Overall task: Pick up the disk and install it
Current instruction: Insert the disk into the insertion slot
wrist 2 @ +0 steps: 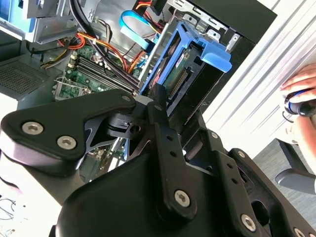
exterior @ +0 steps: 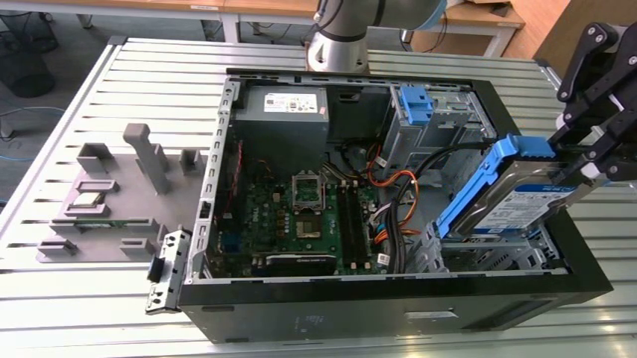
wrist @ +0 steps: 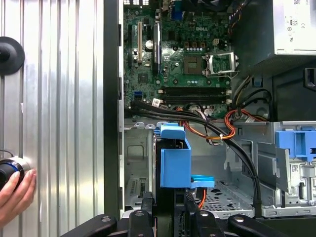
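Exterior view: we saw the black linkage gripper (exterior: 575, 165) pinching the disk (exterior: 503, 195), a flat silver drive in a blue plastic caddy, tilted over the open black computer case (exterior: 398, 287). Second wrist view: black fingers (wrist 2: 160, 112) clamped the disk (wrist 2: 185, 64). First wrist view: the disk (wrist: 175, 160) stood edge-on over the grey metal drive cage (wrist: 134, 148).

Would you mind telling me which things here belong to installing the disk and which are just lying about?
Job in hand: the disk, gripped tilted by the gripper; the metal drive cage under it; the computer case.
Lying about: grey parts fixture on the table; power supply; bare blue bracket; motherboard.
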